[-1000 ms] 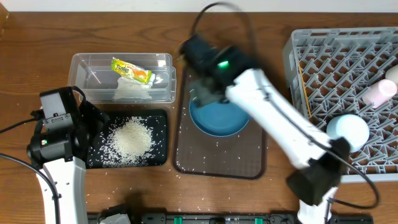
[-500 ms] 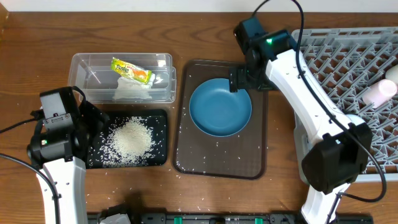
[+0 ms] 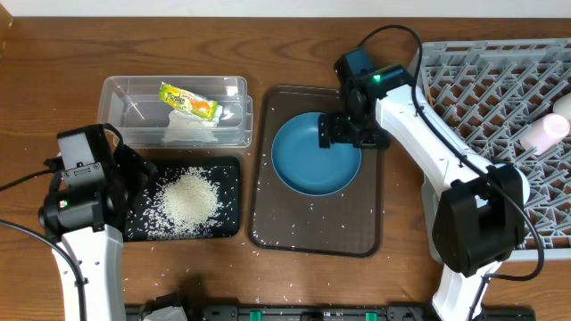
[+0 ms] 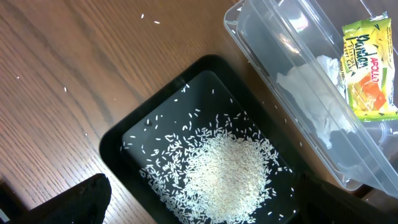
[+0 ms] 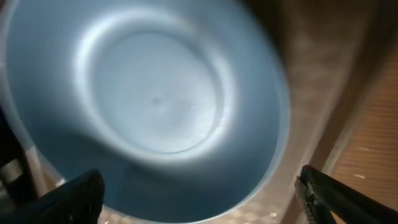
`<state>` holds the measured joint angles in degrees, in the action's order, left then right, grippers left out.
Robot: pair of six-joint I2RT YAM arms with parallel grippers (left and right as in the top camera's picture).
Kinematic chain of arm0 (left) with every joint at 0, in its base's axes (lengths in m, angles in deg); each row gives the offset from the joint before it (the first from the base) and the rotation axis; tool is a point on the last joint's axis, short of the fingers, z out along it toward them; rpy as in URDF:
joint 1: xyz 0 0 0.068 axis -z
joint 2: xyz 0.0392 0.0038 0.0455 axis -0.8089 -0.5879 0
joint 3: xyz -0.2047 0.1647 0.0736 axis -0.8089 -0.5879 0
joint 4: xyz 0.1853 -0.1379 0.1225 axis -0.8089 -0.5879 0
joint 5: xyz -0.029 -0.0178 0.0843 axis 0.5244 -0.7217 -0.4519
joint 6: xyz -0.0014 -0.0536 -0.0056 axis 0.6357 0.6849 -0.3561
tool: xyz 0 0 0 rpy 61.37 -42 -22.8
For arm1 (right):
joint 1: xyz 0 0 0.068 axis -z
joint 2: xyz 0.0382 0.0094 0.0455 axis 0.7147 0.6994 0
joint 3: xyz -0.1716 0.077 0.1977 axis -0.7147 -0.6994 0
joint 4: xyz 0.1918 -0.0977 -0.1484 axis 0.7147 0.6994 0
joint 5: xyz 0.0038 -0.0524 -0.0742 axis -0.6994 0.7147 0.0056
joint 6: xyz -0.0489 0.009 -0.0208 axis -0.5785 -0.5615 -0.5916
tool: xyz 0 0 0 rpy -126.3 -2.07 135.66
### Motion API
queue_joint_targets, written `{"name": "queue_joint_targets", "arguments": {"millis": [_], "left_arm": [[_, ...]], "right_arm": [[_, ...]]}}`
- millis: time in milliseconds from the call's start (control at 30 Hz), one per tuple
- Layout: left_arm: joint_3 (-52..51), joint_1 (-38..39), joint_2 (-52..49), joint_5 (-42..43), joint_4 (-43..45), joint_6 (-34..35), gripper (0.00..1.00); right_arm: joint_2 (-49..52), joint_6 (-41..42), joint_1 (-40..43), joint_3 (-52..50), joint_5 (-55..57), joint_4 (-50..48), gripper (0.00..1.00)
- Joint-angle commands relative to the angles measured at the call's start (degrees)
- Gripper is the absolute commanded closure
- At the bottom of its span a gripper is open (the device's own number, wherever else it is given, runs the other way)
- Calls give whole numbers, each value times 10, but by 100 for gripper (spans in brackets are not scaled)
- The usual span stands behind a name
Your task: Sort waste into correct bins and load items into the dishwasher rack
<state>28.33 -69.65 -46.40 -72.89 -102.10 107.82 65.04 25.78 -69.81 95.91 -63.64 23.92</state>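
Wooden table (image 3: 36, 62): blue plate (image 3: 308, 169) lies face-up on brown tray (image 3: 312, 227); both arms' jaws stand wide apart.

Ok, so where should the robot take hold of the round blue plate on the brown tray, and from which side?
I'd take the round blue plate by its rim at the far right edge, coming down from above with the open right tool poised there. It lies flat, face up on the flat brown tray; only the raised rim gives the tool a thin lip to pinch.
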Motion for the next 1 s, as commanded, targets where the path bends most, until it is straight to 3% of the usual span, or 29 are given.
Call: {"name": "queue_joint_targets", "arguments": {"millis": [0,100,333,633,800,967], "left_arm": [[4,-2,-1,-9,-3,-1,3],[4,-2,-1,-9,-3,-1,4],[4,-2,-1,-9,-3,-1,4],[4,-2,-1,-9,-3,-1,4],[4,-2,-1,-9,-3,-1,4],[4,-2,-1,-9,-3,-1,4]], "right_arm": [[0,-51,-2,0,-113,-7,1],[0,-124,-12,0,-187,-8,1],[1,-130,-67,0,-181,-24,1],[1,-8,-160,-7,-29,-74,1],[1,2,-206,-10,-14,-110,1],[1,2,-248,-11,82,-117,1]]}}
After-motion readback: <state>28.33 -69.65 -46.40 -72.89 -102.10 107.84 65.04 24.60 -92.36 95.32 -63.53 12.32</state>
